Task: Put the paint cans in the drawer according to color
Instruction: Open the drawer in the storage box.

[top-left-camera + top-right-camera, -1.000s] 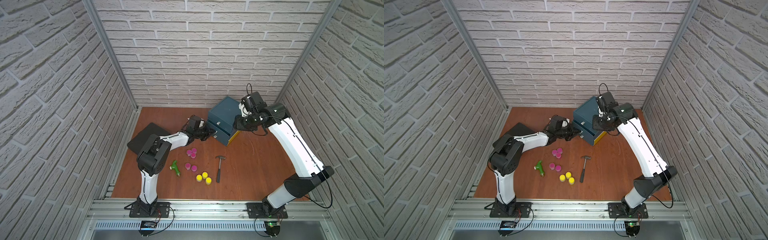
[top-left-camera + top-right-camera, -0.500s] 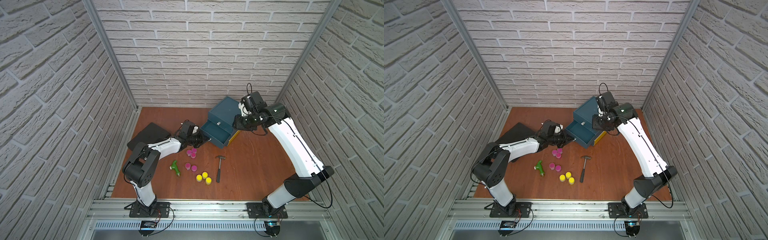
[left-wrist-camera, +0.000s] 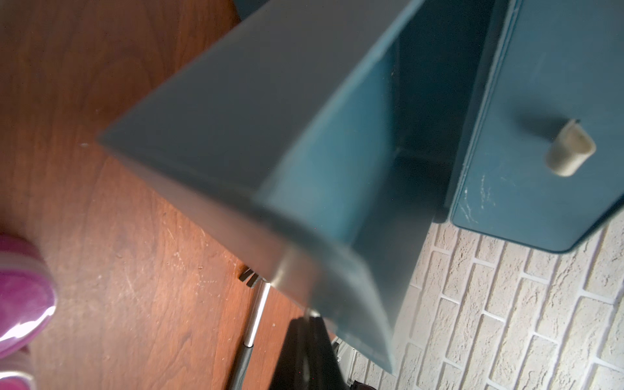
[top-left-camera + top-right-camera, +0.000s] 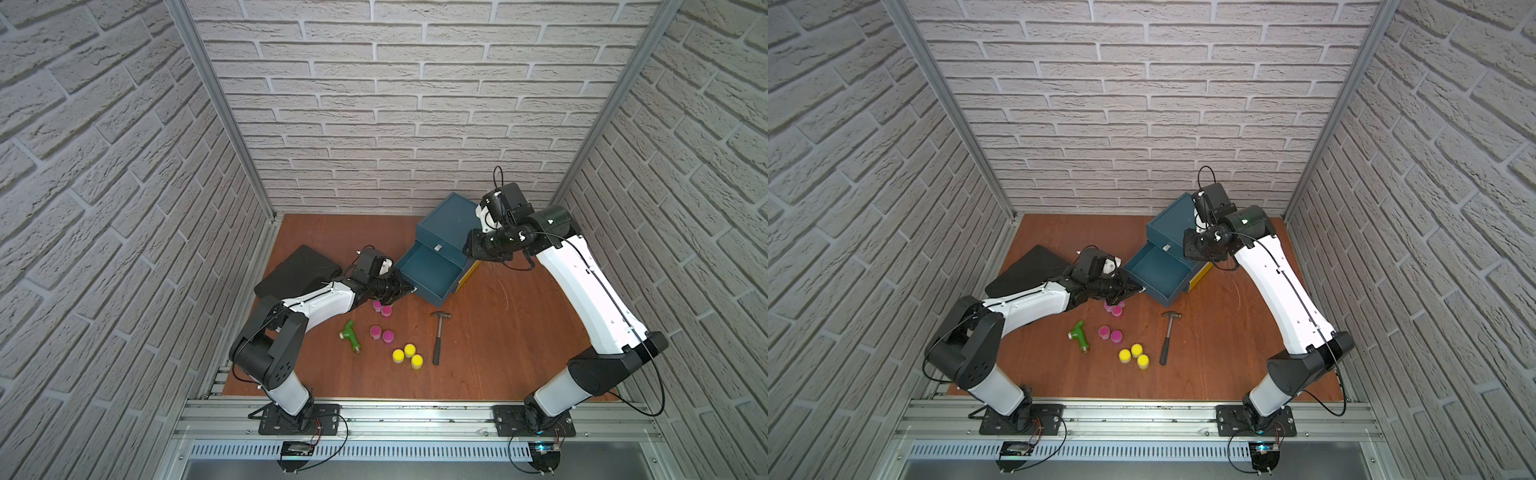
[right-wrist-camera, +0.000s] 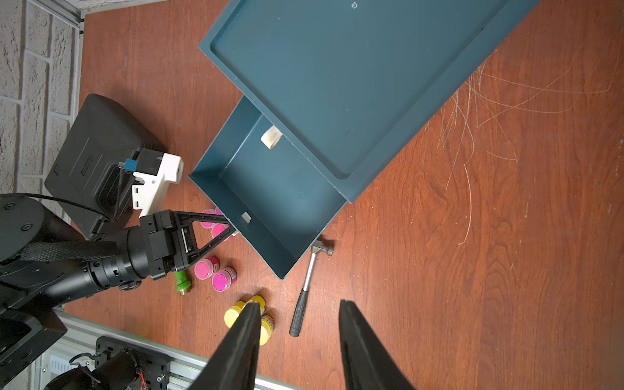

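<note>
You have the left fingers [image 5: 216, 243] pinched shut on the pale pull tab [image 5: 235, 233] at the front wall of the open drawer [image 4: 428, 293], which juts from the blue cabinet [image 4: 451, 220] askew to the counter [image 4: 519, 332] edges. Three pink cans [image 4: 386, 311] stand clustered just outside that front wall, under the fingers. A pink pair [image 4: 375, 331] sits farther out from the drawer, and three yellow cans [image 4: 410, 350] cluster beyond them, all upright, lids up. A hammer [image 4: 437, 340] lies off the drawer's free front corner, head toward it, long handle pointing away. A green fitting [image 4: 351, 336] lies beside the pink pair, away from the hammer. Your right fingers [image 5: 243, 337] hang by the cabinet behind the drawer, narrowly parted, holding nothing. Bare wood opens past the hammer.
</note>
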`<control>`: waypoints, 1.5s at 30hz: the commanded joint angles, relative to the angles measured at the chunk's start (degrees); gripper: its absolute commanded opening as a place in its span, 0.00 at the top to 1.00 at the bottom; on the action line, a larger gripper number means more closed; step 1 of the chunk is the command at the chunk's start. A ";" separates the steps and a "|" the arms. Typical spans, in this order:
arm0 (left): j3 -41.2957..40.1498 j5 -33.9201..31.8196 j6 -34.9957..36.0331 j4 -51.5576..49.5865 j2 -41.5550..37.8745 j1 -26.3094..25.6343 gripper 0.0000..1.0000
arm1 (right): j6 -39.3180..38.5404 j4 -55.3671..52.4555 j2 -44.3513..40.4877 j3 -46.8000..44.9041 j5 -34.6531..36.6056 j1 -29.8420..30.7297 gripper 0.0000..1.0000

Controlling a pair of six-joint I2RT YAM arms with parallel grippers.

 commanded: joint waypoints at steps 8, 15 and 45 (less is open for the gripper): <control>-1.07 1.45 1.94 -1.77 -1.84 -0.14 1.00 | 1.03 1.97 -2.56 -2.19 -0.69 -0.08 0.56; 0.82 0.23 3.37 -4.41 -1.95 -0.09 1.00 | 1.00 2.11 -2.38 -2.13 -1.08 0.05 0.56; 3.45 -4.85 8.92 -17.39 -7.28 0.61 0.51 | 0.01 2.84 -1.02 -2.07 -1.13 1.86 0.50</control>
